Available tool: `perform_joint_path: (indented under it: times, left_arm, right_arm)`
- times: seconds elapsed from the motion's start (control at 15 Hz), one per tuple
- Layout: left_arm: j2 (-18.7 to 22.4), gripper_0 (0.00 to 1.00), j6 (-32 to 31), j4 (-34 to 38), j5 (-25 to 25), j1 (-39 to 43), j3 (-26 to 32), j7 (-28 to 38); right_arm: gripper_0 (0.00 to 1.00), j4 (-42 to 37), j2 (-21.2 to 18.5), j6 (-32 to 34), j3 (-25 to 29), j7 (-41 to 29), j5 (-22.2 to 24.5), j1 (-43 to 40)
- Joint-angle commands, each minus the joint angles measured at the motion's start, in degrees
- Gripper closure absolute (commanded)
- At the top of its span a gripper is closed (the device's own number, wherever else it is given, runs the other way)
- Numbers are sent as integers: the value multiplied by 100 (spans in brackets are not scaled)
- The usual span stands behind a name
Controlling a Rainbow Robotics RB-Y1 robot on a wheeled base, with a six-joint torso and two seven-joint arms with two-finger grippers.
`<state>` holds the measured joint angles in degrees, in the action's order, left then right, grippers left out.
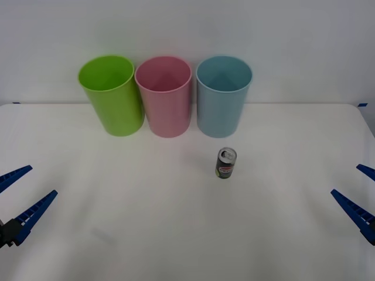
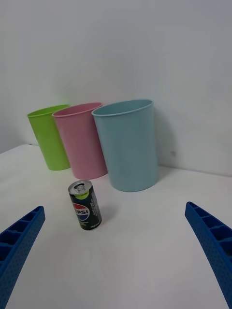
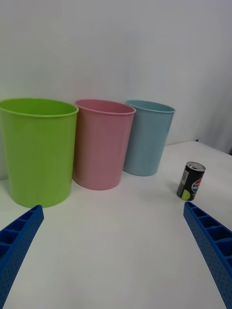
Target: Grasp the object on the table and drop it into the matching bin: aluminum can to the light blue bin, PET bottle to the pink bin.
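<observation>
Pepsi label on can (image 2: 85,205).

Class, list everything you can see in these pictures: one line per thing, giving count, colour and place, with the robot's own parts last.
can: one, black with a silver top and green band, upright on the table in front of the blue bin, apart from it.
green bin: one, lime green, leftmost of the row at the table's far edge.
pink bin: one, pink, middle of the row, close beside the green bin.
blue bin: one, light blue, rightmost of the row.
table: one, white, under everything.
wall: one, pale grey, behind the bins.
left gripper: one, blue ribbed fingers open, low at the table's left edge, holding nothing.
right gripper: one, blue ribbed fingers open, low at the table's right edge, holding nothing.
</observation>
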<state>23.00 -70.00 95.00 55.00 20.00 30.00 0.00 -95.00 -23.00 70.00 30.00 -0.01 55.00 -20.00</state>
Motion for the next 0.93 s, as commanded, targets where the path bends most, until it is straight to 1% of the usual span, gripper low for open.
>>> perform_joint_path:
  times: [0.07,0.13,0.27,0.53,0.93]
  left_arm:
    - [0,0,0,0,0,0,0,0]
    - [0,0,0,0,0,0,0,0]
    - [0,0,0,0,0,0,0,0]
    - [0,0,0,0,0,0,0,0]
    - [0,0,0,0,0,0,0,0]
  right_arm:
    - [0,0,0,0,0,1,0,0]
    - [0,8,111,22,6,9,28,-57]
    - [0,-186,76,-65,-29,-17,28,-180]
    - [0,-212,67,-109,-161,88,81,-277]
    - [0,254,67,-145,-741,405,90,-127]
